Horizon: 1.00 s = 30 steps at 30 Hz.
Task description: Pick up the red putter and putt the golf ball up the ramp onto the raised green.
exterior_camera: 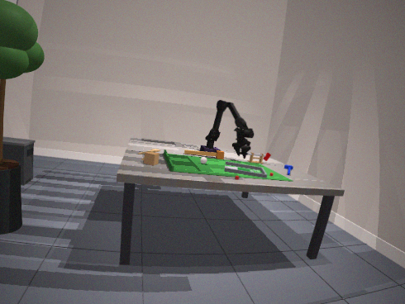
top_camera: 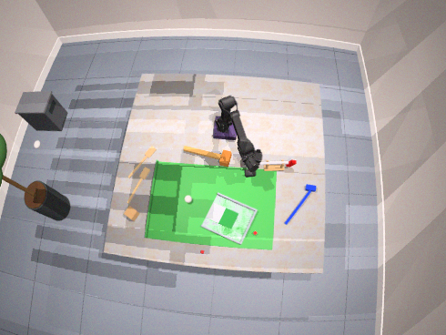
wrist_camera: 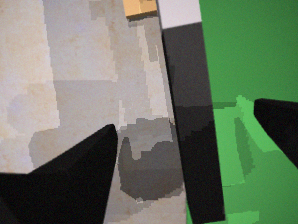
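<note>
Gripper (wrist_camera: 187, 135) — we record it wide open, holding nothing, its fingers straddling the dark grip of the red putter (top_camera: 278, 164). Putter — lying along the far edge of the green mat (top_camera: 255, 214), red head pointing away from the arm. Ball (top_camera: 187, 198) — on the mat, well apart, near the raised green (top_camera: 228, 218).

Walls (exterior_camera: 165, 62): plain beige, crossed by soft bands of light and shadow.
Floor (exterior_camera: 207, 264): grey tiles, striped shadows on the left.
Table (exterior_camera: 223, 183): pale top, dark legs.
Far left: potted tree (exterior_camera: 12, 45), grey box (exterior_camera: 16, 159).
</note>
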Each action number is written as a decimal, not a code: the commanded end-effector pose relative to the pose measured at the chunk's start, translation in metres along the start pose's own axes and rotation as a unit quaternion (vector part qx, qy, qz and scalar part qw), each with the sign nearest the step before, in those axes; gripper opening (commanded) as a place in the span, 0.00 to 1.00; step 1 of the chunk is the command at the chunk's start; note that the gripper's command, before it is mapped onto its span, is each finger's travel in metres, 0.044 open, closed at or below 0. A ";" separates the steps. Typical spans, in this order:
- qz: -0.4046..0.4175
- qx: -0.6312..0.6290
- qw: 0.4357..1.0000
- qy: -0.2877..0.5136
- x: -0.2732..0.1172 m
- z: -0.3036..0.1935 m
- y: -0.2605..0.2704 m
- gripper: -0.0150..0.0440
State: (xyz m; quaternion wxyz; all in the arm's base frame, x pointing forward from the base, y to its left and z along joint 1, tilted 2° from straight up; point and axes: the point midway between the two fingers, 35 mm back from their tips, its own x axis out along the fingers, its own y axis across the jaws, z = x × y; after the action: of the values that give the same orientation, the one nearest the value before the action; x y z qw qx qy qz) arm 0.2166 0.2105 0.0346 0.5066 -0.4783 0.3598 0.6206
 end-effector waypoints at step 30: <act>0.000 0.000 1.000 0.000 -0.046 0.014 -0.005 0.25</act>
State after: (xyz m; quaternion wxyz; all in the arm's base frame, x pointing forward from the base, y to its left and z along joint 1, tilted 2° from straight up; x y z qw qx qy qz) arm 0.2166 0.2082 0.0585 0.4997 -0.4796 0.3707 0.6188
